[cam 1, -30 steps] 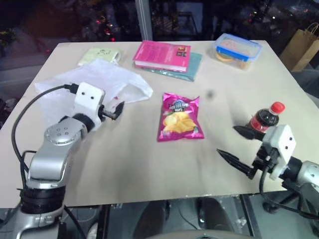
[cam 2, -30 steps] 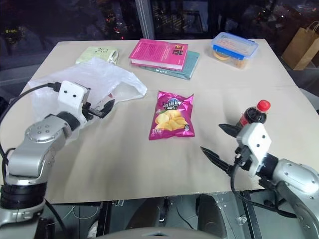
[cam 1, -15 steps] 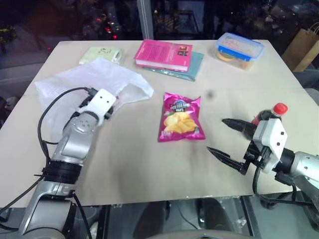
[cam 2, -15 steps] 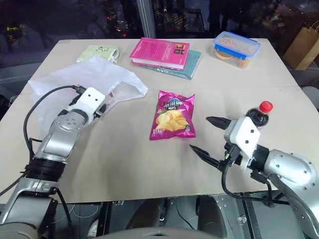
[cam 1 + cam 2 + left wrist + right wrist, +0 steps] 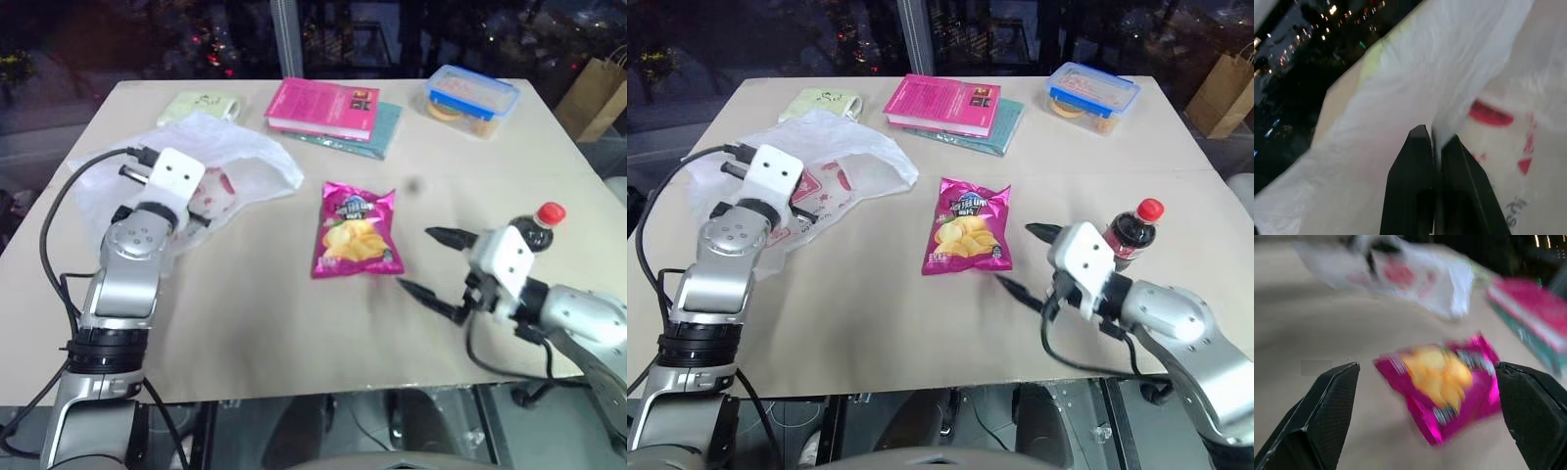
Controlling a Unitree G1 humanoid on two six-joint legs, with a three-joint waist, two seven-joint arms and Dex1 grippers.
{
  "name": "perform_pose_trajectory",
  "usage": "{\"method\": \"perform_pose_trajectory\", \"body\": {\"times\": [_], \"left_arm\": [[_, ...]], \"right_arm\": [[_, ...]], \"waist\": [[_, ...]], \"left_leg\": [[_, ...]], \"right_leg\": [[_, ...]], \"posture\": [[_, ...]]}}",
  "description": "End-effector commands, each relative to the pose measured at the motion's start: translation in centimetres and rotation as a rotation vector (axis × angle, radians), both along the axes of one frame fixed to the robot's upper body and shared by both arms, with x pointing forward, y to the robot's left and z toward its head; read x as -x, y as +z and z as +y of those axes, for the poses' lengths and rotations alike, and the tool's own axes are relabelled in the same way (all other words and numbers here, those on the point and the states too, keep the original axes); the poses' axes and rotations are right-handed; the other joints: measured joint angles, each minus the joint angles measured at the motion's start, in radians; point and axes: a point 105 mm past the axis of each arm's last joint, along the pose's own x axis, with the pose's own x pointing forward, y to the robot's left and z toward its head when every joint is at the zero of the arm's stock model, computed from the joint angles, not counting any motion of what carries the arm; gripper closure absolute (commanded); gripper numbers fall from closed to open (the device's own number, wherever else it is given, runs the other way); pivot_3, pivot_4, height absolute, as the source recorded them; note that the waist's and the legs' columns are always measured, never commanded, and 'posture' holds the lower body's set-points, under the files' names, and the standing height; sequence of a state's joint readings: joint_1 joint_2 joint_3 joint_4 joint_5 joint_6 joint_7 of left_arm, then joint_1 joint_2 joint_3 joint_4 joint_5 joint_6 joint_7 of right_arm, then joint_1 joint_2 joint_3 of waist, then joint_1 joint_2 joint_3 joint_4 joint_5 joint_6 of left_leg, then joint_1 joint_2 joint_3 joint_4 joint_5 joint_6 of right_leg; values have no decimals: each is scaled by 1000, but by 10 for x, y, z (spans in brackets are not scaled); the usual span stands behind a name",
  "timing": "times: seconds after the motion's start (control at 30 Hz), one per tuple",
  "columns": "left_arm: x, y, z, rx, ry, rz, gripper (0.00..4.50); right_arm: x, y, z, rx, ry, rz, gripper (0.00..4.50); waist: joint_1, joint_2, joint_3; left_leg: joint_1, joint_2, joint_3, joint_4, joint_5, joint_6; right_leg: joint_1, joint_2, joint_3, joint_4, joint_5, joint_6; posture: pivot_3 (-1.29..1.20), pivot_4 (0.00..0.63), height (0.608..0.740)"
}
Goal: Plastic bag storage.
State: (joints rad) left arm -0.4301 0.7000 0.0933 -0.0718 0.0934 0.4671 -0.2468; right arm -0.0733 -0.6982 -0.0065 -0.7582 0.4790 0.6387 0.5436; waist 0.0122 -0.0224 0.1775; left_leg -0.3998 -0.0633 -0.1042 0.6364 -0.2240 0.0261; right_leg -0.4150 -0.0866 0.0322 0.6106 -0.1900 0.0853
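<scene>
The plastic bag (image 5: 230,166) lies spread on the table (image 5: 245,304), directly ahead of the left hand (image 5: 1435,142) and wrapping around its fingertips. Its long axis runs across the table from the far corner on the robot's left toward the centre, ending in a loose lobe that points at the chips packet (image 5: 357,231). In the left wrist view the two black fingers are pressed together with a fold of white film rising between the tips; the hand appears to have pinched that fold, though the film is thin and the contact line is hard to confirm. The red print sits just beyond the fingertips, on the side toward the chips packet.

The right hand (image 5: 431,262) is spread wide and holds nothing. It points toward the chips packet, well apart from the bag, with the cola bottle (image 5: 534,227) just behind it.

The left arm is therefore the nearer one. The coming move likely depends on gathering the bag along its long axis toward the left hand.
</scene>
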Motion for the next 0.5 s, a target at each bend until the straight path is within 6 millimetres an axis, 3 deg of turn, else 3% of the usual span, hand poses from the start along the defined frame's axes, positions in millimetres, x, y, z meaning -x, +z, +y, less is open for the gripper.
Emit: {"method": "perform_pose_trajectory", "body": {"times": [0.03, 0.17, 0.33, 0.5], "left_arm": [[9, 26, -8, 46, -27, -62, 4343], [14, 31, -8, 45, -14, -56, 4343], [18, 30, 8, -11, 66, -56, 4343], [21, 41, 9, -46, 84, -96, 4343]], "right_arm": [[-21, -17, 5, -38, -86, 188, 0], [-63, -37, 15, -155, -252, 446, 0], [-65, -34, 40, -248, -172, 586, 0], [-65, -36, 54, -257, -139, 656, 0]], "waist": [[-1, 0, 0], [-14, 0, 0], [-22, 1, 0], [-26, 1, 0]], "left_leg": [[1, 0, 0, 0, 0, 0], [1, 1, 0, 0, 1, -1], [0, -2, 0, 0, 1, -1], [0, -2, 1, 0, 0, -1]], "right_leg": [[0, 0, 0, 0, 0, 0], [0, 2, 1, 3, 0, -1], [-5, 0, 2, 11, 0, -3], [-6, 0, 3, 13, 0, -3]], "posture": [[0, 150, 740], [0, 150, 740], [0, 150, 740], [0, 150, 740]]}}
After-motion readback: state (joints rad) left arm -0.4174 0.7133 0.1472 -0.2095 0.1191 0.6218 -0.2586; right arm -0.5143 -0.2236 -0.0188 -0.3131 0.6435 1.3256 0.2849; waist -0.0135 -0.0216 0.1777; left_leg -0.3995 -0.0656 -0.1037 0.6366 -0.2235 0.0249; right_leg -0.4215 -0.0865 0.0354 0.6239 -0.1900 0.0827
